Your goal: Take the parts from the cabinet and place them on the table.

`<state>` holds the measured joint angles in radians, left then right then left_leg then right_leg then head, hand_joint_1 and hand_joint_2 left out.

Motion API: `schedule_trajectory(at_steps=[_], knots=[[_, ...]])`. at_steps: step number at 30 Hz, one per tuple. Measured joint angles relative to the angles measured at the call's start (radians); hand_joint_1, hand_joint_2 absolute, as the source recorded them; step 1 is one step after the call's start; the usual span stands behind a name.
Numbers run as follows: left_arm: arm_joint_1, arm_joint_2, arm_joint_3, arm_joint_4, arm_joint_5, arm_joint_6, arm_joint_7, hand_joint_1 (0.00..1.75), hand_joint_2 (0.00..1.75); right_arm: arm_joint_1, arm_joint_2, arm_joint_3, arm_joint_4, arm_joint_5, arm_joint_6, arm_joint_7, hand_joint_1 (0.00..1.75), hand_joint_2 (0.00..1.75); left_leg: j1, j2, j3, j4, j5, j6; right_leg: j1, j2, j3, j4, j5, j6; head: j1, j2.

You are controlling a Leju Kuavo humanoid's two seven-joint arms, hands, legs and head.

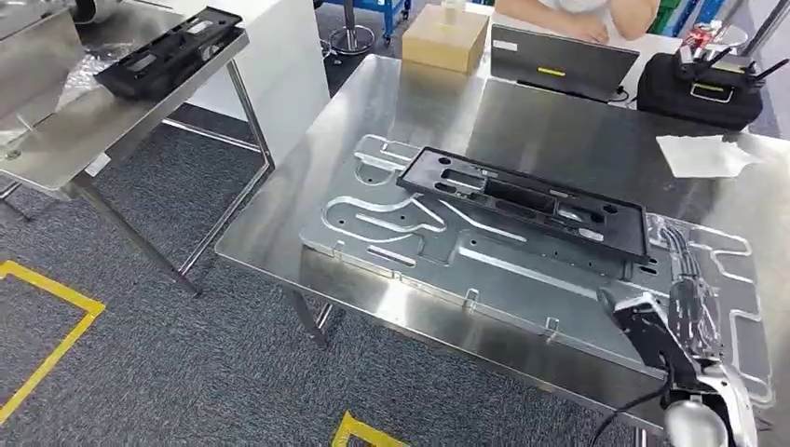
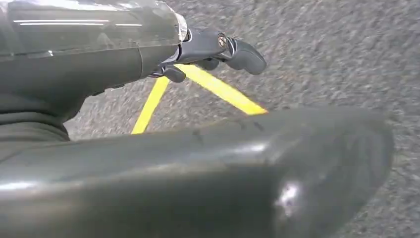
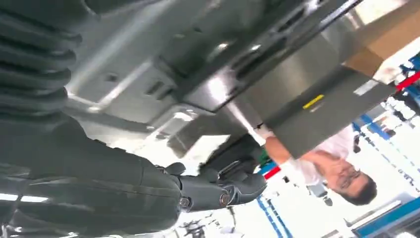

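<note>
Right hand (image 1: 673, 321) sits low over the near corner of the steel table (image 1: 522, 121), fingers loosely apart, nothing in them. Just ahead of it, the long black part (image 1: 522, 198) lies flat on the metal plate (image 1: 391, 233). Left hand (image 2: 218, 52) hangs over carpet, fingers open on nothing.

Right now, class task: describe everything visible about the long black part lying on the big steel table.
The long black part is a flat, narrow rectangular frame, apparently moulded plastic, with slots, cut-outs and small holes along its length. It lies flat and slanted on a silver metal plate with routed channels, itself resting on the steel table. The right hand hovers near its end; contact cannot be told.
</note>
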<state>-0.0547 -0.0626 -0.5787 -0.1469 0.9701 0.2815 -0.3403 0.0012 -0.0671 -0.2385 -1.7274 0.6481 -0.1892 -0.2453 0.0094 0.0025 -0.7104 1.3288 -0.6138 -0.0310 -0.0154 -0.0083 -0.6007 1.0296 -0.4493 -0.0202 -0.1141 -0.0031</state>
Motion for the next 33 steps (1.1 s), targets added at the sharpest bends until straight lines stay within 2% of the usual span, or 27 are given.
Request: schedule_trajectory(at_steps=[1,2,3,4,5,6,7,9,10,11,12,13,14,15,17,18,19,20,21,24,25,26,27,29,30,31,33], knots=[[-0.001,0.000,0.000,0.000,-0.001,0.002,0.005,0.00,0.00,0.013,0.011,-0.017,-0.008,-0.002,-0.008,-0.009,0.00,0.00,0.000,0.000,0.018,0.004,0.020,0.002,0.002,0.000,-0.013,0.001,0.009,0.000,0.000,0.000],[-0.002,0.000,-0.001,0.000,-0.003,0.003,0.011,0.00,0.00,0.025,0.020,-0.037,-0.018,-0.007,-0.017,-0.020,0.00,0.00,0.000,0.000,0.058,-0.035,0.059,0.006,0.004,0.000,-0.026,0.001,0.020,0.001,0.000,0.000],[-0.003,0.001,-0.002,0.000,-0.006,0.004,0.016,0.00,0.00,0.037,0.029,-0.059,-0.029,-0.019,-0.024,-0.032,0.00,0.00,-0.001,-0.001,0.114,-0.108,0.093,0.014,0.006,0.001,-0.038,0.002,0.029,0.003,0.000,0.000],[-0.004,0.002,-0.003,0.000,-0.007,0.004,0.019,0.00,0.00,0.049,0.036,-0.081,-0.042,-0.032,-0.031,-0.045,0.00,0.00,-0.006,-0.003,0.183,-0.202,0.105,0.025,0.006,0.003,-0.047,0.002,0.039,0.005,0.000,0.000],[-0.007,0.006,-0.004,0.000,-0.008,0.005,0.022,0.00,0.00,0.062,0.043,-0.102,-0.057,-0.043,-0.038,-0.062,0.00,0.00,-0.011,-0.002,0.243,-0.291,0.075,0.038,0.004,0.000,-0.051,0.003,0.046,0.008,0.000,0.000],[-0.008,0.007,-0.005,0.000,-0.008,0.005,0.024,0.00,0.00,0.074,0.049,-0.120,-0.072,-0.050,-0.045,-0.077,0.00,0.00,-0.015,0.002,0.273,-0.353,0.064,0.039,0.007,-0.002,-0.052,0.003,0.054,0.015,0.000,0.000],[-0.008,0.008,-0.005,0.000,-0.008,0.005,0.024,0.00,0.00,0.086,0.055,-0.132,-0.083,-0.056,-0.046,-0.089,0.00,0.00,-0.018,0.002,0.263,-0.342,0.076,0.040,0.002,-0.008,-0.047,-0.006,0.063,0.022,0.000,0.000],[-0.010,0.011,-0.006,0.000,-0.001,0.006,0.019,0.00,0.00,0.112,0.067,-0.145,-0.109,-0.061,-0.045,-0.116,0.00,0.00,-0.024,-0.002,0.257,-0.355,0.093,0.054,-0.004,-0.010,-0.046,-0.018,0.084,0.037,-0.001,0.000],[-0.010,0.011,-0.006,0.000,0.004,0.006,0.014,0.00,0.00,0.125,0.070,-0.148,-0.120,-0.061,-0.044,-0.129,0.00,0.00,-0.012,-0.003,0.256,-0.375,0.117,0.062,-0.002,-0.008,-0.051,-0.014,0.077,0.043,-0.001,0.000],[-0.011,0.011,-0.006,0.000,0.009,0.005,0.005,0.00,0.00,0.139,0.072,-0.150,-0.128,-0.061,-0.042,-0.144,0.00,0.00,-0.015,-0.004,0.245,-0.380,0.131,0.069,-0.003,-0.002,-0.059,0.005,0.030,0.045,-0.001,0.000],[-0.011,0.011,-0.005,0.000,0.015,0.004,-0.002,0.00,0.00,0.154,0.072,-0.151,-0.134,-0.061,-0.041,-0.155,0.00,0.00,-0.013,-0.006,0.234,-0.379,0.143,0.076,-0.003,0.002,-0.073,0.056,-0.037,0.045,-0.001,0.000],[-0.008,0.011,-0.004,0.000,0.022,0.004,-0.011,0.00,0.00,0.172,0.072,-0.152,-0.141,-0.067,-0.041,-0.171,0.00,0.00,-0.013,-0.010,0.218,-0.378,0.155,0.075,-0.004,0.004,-0.088,0.133,-0.104,0.048,-0.001,0.000],[-0.004,0.011,-0.002,0.000,0.027,0.004,-0.018,0.00,0.00,0.189,0.072,-0.152,-0.144,-0.071,-0.040,-0.183,0.00,0.00,-0.014,-0.014,0.203,-0.377,0.166,0.074,-0.006,0.004,-0.100,0.203,-0.146,0.050,-0.001,0.000],[-0.002,0.010,0.000,0.000,0.032,0.004,-0.024,0.00,0.00,0.205,0.072,-0.152,-0.146,-0.077,-0.038,-0.196,0.00,0.00,-0.014,-0.021,0.182,-0.373,0.179,0.071,-0.008,0.004,-0.106,0.264,-0.156,0.054,-0.001,0.000],[0.001,0.010,0.003,0.000,0.044,0.004,-0.032,0.00,0.00,0.227,0.069,-0.151,-0.146,-0.088,-0.035,-0.211,0.00,0.00,-0.009,-0.035,0.146,-0.362,0.197,0.063,-0.010,0.004,-0.067,0.261,-0.095,0.059,-0.001,0.000],[0.001,0.005,0.005,0.000,0.050,0.005,-0.036,0.00,0.00,0.236,0.064,-0.147,-0.146,-0.093,-0.033,-0.217,0.00,0.00,-0.006,-0.044,0.127,-0.352,0.204,0.056,-0.012,0.008,-0.019,0.203,-0.055,0.062,-0.001,0.000],[0.001,0.003,0.008,0.000,0.056,0.006,-0.038,0.00,0.00,0.243,0.059,-0.141,-0.146,-0.095,-0.032,-0.220,0.00,0.00,-0.003,-0.052,0.112,-0.341,0.208,0.050,-0.017,0.021,0.041,0.121,-0.035,0.064,-0.001,0.000],[0.001,0.002,0.011,0.000,0.059,0.009,-0.040,0.00,0.00,0.247,0.053,-0.135,-0.145,-0.095,-0.032,-0.224,0.00,0.00,-0.001,-0.059,0.097,-0.328,0.212,0.044,-0.025,0.070,0.100,0.025,-0.070,0.066,-0.001,0.000],[-0.002,0.000,0.013,0.000,0.063,0.012,-0.040,0.00,0.00,0.252,0.050,-0.130,-0.144,-0.095,-0.033,-0.226,0.00,0.00,-0.006,-0.066,0.085,-0.316,0.216,0.038,-0.018,0.092,0.137,-0.031,-0.093,0.060,-0.001,0.000],[0.001,-0.003,0.025,0.000,0.074,0.023,-0.041,0.00,0.00,0.267,0.044,-0.110,-0.135,-0.094,-0.041,-0.230,0.00,0.00,-0.006,-0.098,0.070,-0.319,0.246,0.018,-0.010,0.059,0.125,-0.025,-0.092,0.040,-0.002,0.000],[0.006,-0.003,0.028,0.001,0.076,0.026,-0.040,0.00,0.00,0.269,0.044,-0.101,-0.131,-0.093,-0.043,-0.230,0.00,0.00,-0.005,-0.107,0.064,-0.318,0.251,0.012,-0.024,0.042,0.108,-0.030,-0.082,0.024,-0.002,0.000],[0.006,-0.005,0.029,0.001,0.076,0.029,-0.039,0.00,0.00,0.267,0.042,-0.093,-0.128,-0.091,-0.047,-0.230,0.00,0.00,-0.006,-0.068,0.046,-0.295,0.211,0.009,-0.019,0.029,0.103,-0.027,-0.072,0.015,-0.002,0.000],[0.006,-0.006,0.030,0.001,0.077,0.033,-0.037,0.00,0.00,0.274,0.042,-0.085,-0.127,-0.088,-0.053,-0.231,0.00,0.00,-0.005,-0.037,0.030,-0.241,0.150,0.004,-0.017,0.015,0.094,-0.027,-0.064,0.005,-0.002,0.000],[0.006,-0.009,0.032,0.001,0.077,0.034,-0.033,0.00,0.00,0.291,0.042,-0.077,-0.124,-0.085,-0.066,-0.231,0.00,0.00,-0.001,-0.013,-0.007,-0.091,0.046,-0.003,-0.008,-0.012,0.074,-0.026,-0.049,0.002,-0.003,0.000],[0.006,-0.010,0.032,0.001,0.077,0.034,-0.033,0.00,0.00,0.298,0.042,-0.073,-0.121,-0.084,-0.073,-0.231,0.00,0.00,0.000,-0.009,-0.018,-0.020,0.023,-0.004,-0.004,-0.029,0.062,-0.024,-0.041,0.000,-0.003,0.000],[0.006,-0.011,0.032,0.001,0.077,0.034,-0.033,0.00,0.00,0.303,0.042,-0.068,-0.119,-0.082,-0.077,-0.231,0.00,0.00,0.000,-0.008,-0.011,0.005,0.032,-0.004,0.000,-0.042,0.052,-0.023,-0.035,-0.001,-0.003,0.000],[0.007,-0.011,0.032,0.001,0.077,0.034,-0.033,0.00,0.00,0.315,0.040,-0.063,-0.119,-0.074,-0.082,-0.233,0.00,0.00,-0.005,-0.005,0.068,-0.068,0.098,0.011,0.011,-0.067,0.032,-0.020,-0.022,-0.003,-0.003,0.000]])
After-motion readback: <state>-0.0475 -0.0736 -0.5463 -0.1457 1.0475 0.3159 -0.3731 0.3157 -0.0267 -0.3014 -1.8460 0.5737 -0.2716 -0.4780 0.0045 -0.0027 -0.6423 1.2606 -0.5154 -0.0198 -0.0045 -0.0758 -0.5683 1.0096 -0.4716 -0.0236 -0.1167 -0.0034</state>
